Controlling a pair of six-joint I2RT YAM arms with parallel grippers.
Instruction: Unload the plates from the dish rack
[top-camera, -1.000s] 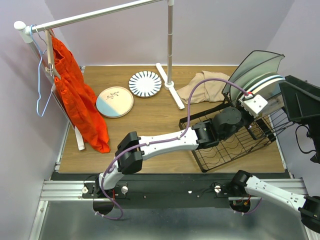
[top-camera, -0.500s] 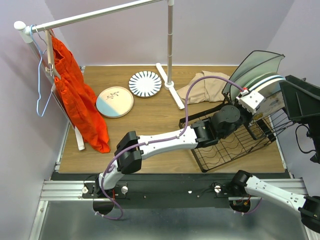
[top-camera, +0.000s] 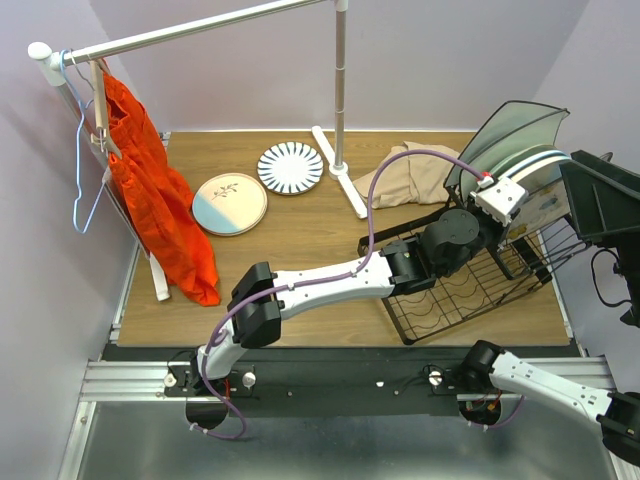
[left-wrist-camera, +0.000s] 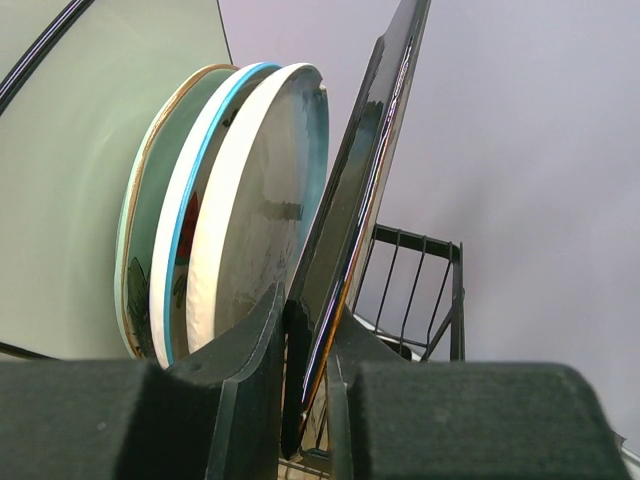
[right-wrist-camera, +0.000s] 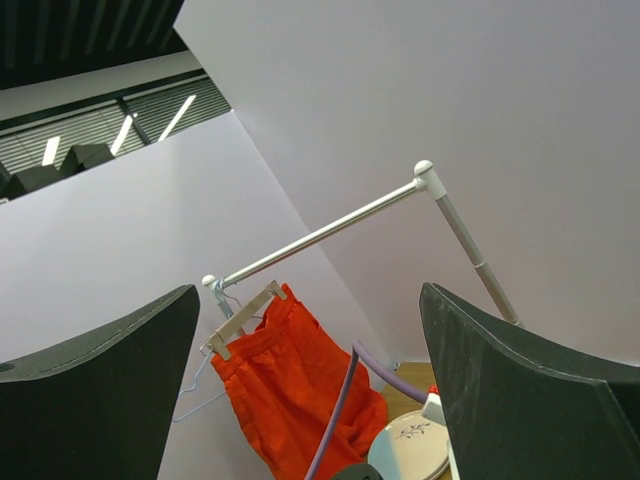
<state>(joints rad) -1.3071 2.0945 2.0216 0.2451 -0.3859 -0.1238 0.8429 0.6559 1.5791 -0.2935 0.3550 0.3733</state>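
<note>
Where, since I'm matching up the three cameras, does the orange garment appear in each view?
Top external: orange garment hangs at far left from the white clothes rail.
Left wrist: not in it; only racked plates, also at the top view's right edge.
Right wrist: bottom centre, below the rail.
Shared landmark: the white clothes rail, in top external and right wrist.

The left arm (top-camera: 320, 285) reaches far to the right, the left gripper (left-wrist-camera: 304, 322) pinched narrow on a light cream tray (left-wrist-camera: 370, 150); the right gripper (right-wrist-camera: 310, 375) (tilted upward) stands wide apart.
</note>
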